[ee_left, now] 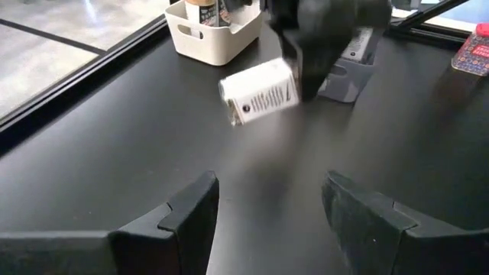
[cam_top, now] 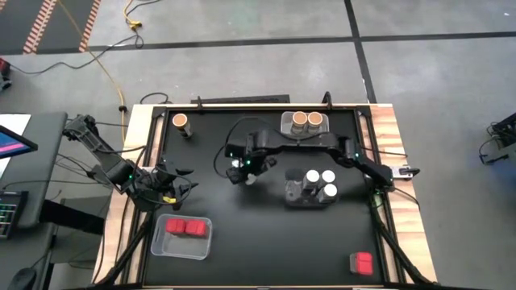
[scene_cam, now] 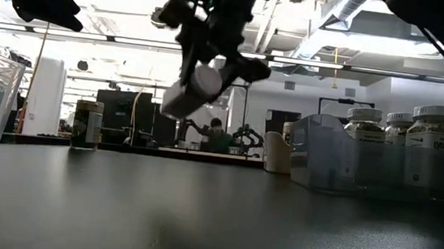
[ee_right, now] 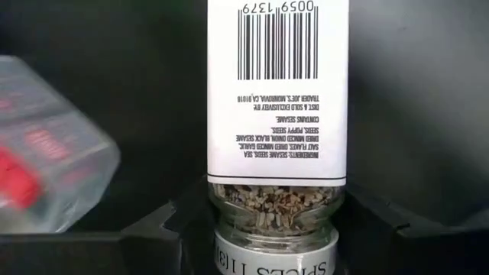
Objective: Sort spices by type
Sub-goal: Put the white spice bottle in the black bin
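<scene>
Black matting covers the table, and above its middle the right gripper (cam_top: pixel 242 167) clamps a white-lidded jar (scene_cam: pixel 190 90) by its glass body, tilted and clear of the surface. To its right a clear tray (cam_top: pixel 292 193) holds three matching jars, cork-topped jars sit in the far tray (cam_top: pixel 287 125), and red boxes fill the near-left tray (cam_top: pixel 160 242); the left gripper (cam_top: pixel 179 184) waits nearby, fingers parted and empty. Held so aslant, the jar may slip or knock its neighbours when lowered.

The high view looked straight down on the whole table (cam_top: pixel 242 242) — the low view sat level at its surface. The right wrist view pressed close on one white-lidded jar (ee_left: pixel 260 90) — also visible from above and below.
</scene>
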